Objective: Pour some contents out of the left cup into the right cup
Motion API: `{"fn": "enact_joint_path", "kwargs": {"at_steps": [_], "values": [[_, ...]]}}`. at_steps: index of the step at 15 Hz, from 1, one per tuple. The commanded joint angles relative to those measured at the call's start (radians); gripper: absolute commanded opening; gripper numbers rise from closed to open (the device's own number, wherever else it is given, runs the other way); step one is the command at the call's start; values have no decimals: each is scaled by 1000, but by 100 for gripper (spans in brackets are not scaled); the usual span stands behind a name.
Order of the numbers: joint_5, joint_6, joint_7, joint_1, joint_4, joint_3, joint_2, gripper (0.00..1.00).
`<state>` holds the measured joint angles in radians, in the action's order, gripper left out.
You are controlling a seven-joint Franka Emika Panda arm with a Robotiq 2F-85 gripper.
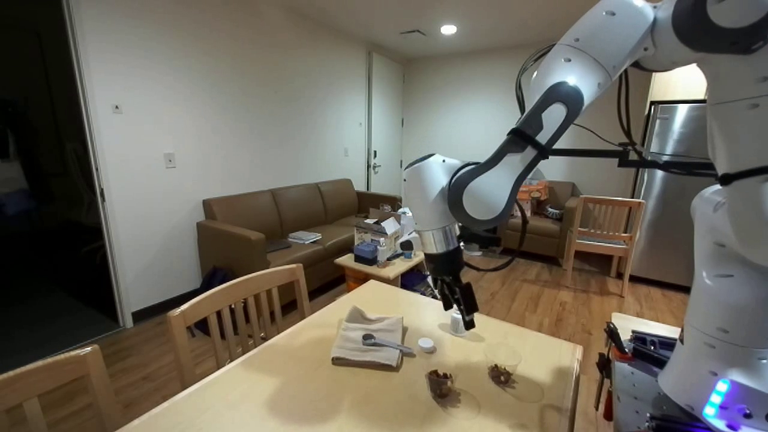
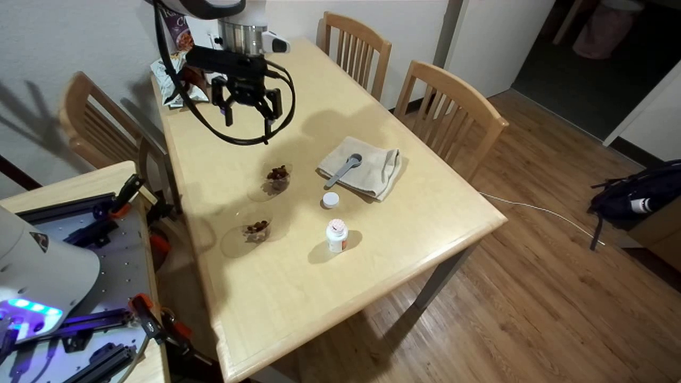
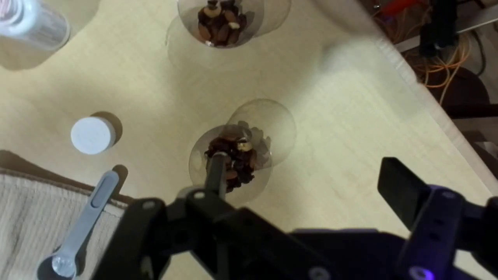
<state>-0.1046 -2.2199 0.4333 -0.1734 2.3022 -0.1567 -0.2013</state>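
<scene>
Looking from the robot's base [image 2: 45, 258], you have on the table [image 2: 287, 308] two clear cups, upright and apart from each other. Both stand closer to the near edge than to the far one. The left cup [image 2: 277, 178] has a long stretch of tabletop at its left; the right cup [image 2: 257, 230] has a broad piece between it and the right edge. Toward the near edge your strip is narrower. On the far side the room is more taken: a white bottle [image 2: 337, 238] stands there, a white cap [image 2: 330, 200] lies left of it, and farther left is a grey scoop [image 2: 341, 172] on a folded cloth [image 2: 380, 167]. Along the far edge, two chairs [image 2: 463, 94] show in both exterior views.

The gripper [image 2: 248, 126] hangs in the air, well apart from the bottle, its fingers spread wide; in the wrist view you see tabletop between them. In an exterior view, however, the fingers [image 1: 468, 315] cover a part of the bottle. In the wrist view one finger hides a part of the left cup, which both exterior views show uncovered.

Only the wrist view lets you recognize nuts [image 3: 243, 157] among dark pieces in both cups. It shows also a pale spot in the scoop's bowl; you cannot tell if it is content or shine. In an exterior view a crumpled bag [image 2: 160, 72] lies at the table's left end, by the near edge.
</scene>
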Motion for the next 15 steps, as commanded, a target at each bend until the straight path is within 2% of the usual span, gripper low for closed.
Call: {"fn": "enact_joint_path", "kwargs": {"at_steps": [1, 2, 3, 4, 7, 8, 13, 15], "values": [[-87, -93, 36, -1, -23, -24, -53, 100], [-79, -88, 29, 4, -28, -28, -58, 100], [-15, 4, 26, 20, -45, -34, -54, 100], [-52, -53, 0, 6, -19, -33, -48, 100], [-50, -46, 0, 8, -23, -33, -51, 100], [-95, -50, 23, 5, -24, -28, -48, 100], [9, -295, 42, 59, -24, -34, -117, 100], [45, -309, 17, 75, -29, -36, -139, 100]]}}
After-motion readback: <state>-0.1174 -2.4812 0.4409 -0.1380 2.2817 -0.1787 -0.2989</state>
